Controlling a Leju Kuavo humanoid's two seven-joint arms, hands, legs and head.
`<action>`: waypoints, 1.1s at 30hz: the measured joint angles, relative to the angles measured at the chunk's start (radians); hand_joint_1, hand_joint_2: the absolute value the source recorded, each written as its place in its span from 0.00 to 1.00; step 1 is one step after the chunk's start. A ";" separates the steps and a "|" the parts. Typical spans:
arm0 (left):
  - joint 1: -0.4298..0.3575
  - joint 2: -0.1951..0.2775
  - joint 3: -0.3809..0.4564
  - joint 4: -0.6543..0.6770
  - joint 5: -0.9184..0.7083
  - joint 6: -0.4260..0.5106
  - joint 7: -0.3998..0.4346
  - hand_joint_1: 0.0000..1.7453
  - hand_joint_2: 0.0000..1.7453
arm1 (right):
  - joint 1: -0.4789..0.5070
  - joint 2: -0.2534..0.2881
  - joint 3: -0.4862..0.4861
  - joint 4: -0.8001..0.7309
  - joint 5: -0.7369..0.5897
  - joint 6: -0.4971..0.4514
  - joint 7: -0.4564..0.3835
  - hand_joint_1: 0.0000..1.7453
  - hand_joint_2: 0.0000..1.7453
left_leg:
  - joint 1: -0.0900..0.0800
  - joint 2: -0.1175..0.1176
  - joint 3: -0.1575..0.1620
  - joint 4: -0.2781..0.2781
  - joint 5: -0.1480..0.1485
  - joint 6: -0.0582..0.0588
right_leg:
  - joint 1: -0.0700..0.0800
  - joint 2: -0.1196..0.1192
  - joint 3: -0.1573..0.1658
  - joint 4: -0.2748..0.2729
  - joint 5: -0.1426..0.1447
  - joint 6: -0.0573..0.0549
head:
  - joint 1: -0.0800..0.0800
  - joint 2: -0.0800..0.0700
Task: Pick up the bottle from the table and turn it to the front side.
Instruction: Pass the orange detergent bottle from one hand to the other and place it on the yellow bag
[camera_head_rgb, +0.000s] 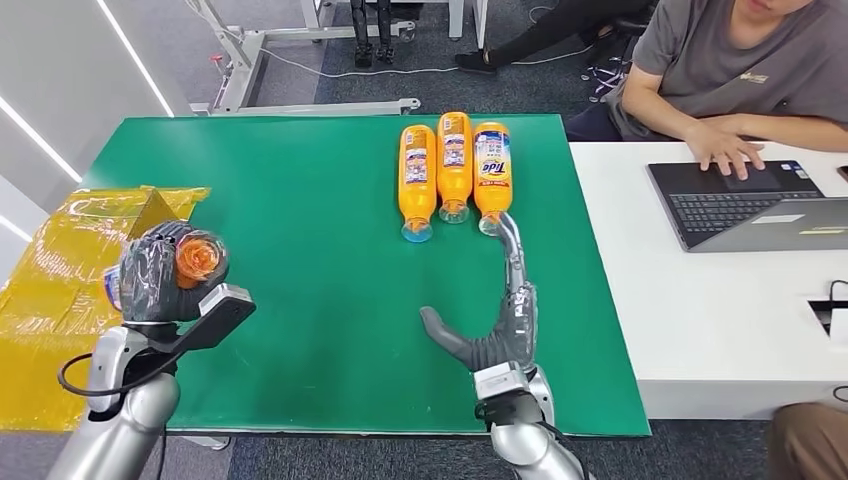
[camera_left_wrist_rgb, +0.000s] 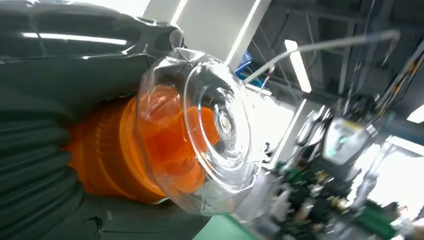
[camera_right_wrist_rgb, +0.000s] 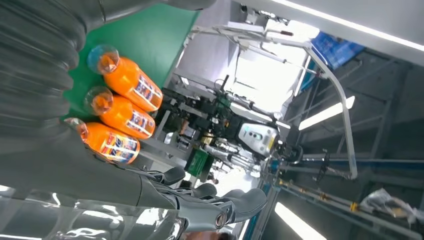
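Note:
Three orange bottles lie side by side at the far middle of the green table (camera_head_rgb: 300, 230), caps toward me: a left one (camera_head_rgb: 416, 180), a middle one (camera_head_rgb: 454, 163) and a right one (camera_head_rgb: 492, 175) showing its front label. My right hand (camera_head_rgb: 495, 320) is held open above the table, fingers stretched toward the right bottle's cap. Those bottles (camera_right_wrist_rgb: 120, 115) also appear in the right wrist view. My left hand (camera_head_rgb: 160, 272) is raised over the table's left edge and grips a fourth orange bottle (camera_head_rgb: 197, 258), its clear cap (camera_left_wrist_rgb: 215, 125) pointing at the camera.
A white table (camera_head_rgb: 700, 330) adjoins on the right, with a laptop (camera_head_rgb: 745, 205) and a seated person (camera_head_rgb: 745, 70) whose hand rests on it. Yellow plastic sheeting (camera_head_rgb: 60, 290) lies at the left. A metal frame (camera_head_rgb: 300, 105) stands beyond the table.

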 joint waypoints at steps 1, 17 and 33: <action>-0.014 0.020 -0.001 0.028 -0.020 -0.014 0.003 1.00 1.00 | 0.000 0.000 -0.003 -0.009 -0.002 0.000 0.000 0.00 1.00 | 0.000 0.000 0.000 0.000 0.000 0.000 | 0.000 0.000 0.000 0.000 0.000 0.000 | 0.000 0.000; -0.295 0.156 -0.161 0.660 -0.246 -0.104 -0.015 1.00 1.00 | -0.017 0.020 -0.062 -0.067 -0.007 0.002 0.000 0.00 1.00 | 0.000 0.001 0.000 0.000 0.000 0.000 | 0.000 0.001 -0.001 0.000 0.000 0.000 | 0.000 0.000; -0.383 0.237 -0.243 0.871 -0.243 -0.267 -0.168 1.00 1.00 | -0.014 0.023 -0.072 -0.071 -0.054 0.002 0.000 0.00 1.00 | 0.000 0.001 -0.001 0.000 0.000 0.000 | 0.000 0.002 -0.002 0.000 0.000 0.000 | 0.000 0.000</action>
